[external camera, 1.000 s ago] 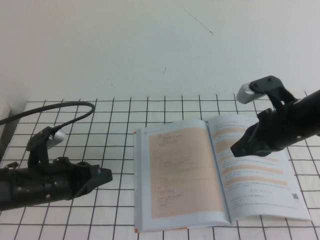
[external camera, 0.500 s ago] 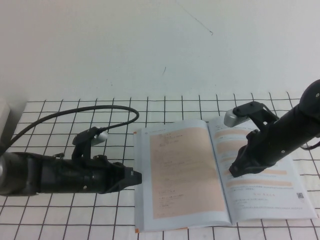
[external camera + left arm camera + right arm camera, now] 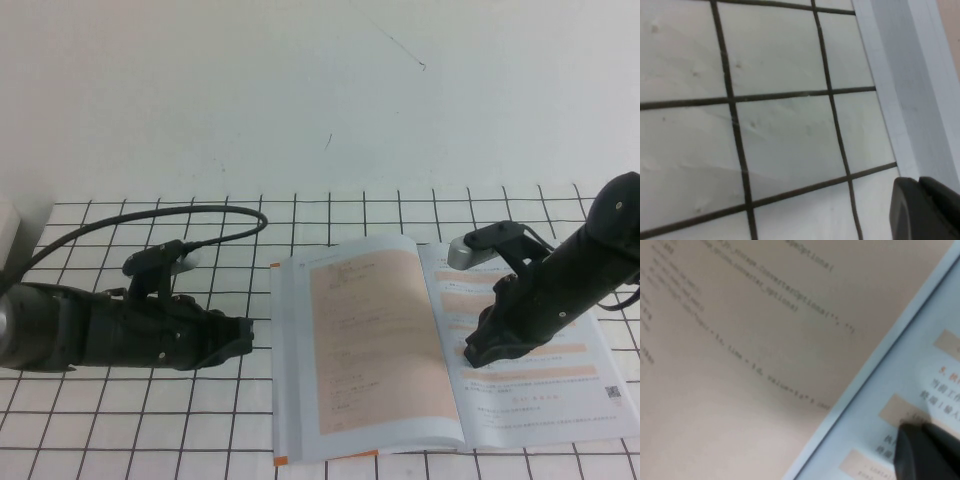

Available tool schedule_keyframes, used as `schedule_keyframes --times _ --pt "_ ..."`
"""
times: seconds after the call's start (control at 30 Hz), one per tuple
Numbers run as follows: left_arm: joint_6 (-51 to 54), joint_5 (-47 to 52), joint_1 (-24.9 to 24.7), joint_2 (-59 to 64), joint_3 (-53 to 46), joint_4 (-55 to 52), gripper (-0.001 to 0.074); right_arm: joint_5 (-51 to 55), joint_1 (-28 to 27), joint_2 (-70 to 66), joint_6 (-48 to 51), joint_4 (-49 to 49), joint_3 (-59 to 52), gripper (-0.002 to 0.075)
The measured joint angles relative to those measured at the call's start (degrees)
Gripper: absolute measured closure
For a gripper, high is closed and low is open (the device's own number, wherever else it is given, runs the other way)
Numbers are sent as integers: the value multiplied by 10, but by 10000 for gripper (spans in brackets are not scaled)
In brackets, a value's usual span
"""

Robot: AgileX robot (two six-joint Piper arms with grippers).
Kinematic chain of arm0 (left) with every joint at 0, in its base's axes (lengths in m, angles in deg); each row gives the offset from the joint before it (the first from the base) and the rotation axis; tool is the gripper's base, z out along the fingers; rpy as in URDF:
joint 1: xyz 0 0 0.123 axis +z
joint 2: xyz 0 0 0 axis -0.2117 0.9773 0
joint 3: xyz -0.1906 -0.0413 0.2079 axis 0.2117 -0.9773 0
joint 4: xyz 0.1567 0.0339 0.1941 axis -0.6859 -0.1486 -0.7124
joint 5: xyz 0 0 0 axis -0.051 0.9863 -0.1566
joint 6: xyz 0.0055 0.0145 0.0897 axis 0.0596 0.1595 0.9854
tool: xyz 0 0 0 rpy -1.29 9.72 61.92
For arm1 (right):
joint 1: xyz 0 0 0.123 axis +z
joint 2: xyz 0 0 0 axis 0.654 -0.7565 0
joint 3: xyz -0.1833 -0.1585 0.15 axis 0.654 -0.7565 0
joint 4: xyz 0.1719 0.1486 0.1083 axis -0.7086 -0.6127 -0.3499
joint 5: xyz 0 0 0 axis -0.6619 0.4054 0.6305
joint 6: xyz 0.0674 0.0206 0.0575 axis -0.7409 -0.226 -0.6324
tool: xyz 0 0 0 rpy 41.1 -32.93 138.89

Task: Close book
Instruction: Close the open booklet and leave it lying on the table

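Observation:
An open book [image 3: 375, 350] lies flat on the gridded table, with a tan-tinted left page and a white right page [image 3: 560, 385]. My left gripper [image 3: 243, 338] is low over the table, just left of the book's left edge, its fingers shut and holding nothing. In the left wrist view the left gripper [image 3: 926, 209] sits close to the book's pale edge [image 3: 905, 85]. My right gripper [image 3: 476, 353] is shut, with its tip down on the right page near the spine. The right wrist view shows the right gripper [image 3: 927, 452] touching the printed right page [image 3: 900, 390].
A black cable [image 3: 200, 215] loops over the table behind the left arm. A pale object [image 3: 8, 225] sits at the far left edge. The gridded tabletop [image 3: 230, 420] spreads in front of the left arm, and a white wall stands behind.
The right gripper came down from above the right page onto it. The left gripper moved right to the book's left edge, then drew back slightly. The book shifted a little to the right.

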Motion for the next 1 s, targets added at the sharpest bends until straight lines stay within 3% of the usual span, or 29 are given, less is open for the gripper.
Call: schedule_keyframes --times 0.27,0.47,0.63,1.0 --pt "-14 -25 -41 10 6 -18 738 1 -1 -6 -4 0 4 729" --pt "-136 -47 -78 28 38 -126 738 2 -1 -6 -4 0 4 729" --pt "-203 -46 -83 30 55 -186 738 2 -1 -6 -4 0 4 729" --pt "-217 35 -87 45 123 -205 738 2 -1 -8 -4 0 4 729"
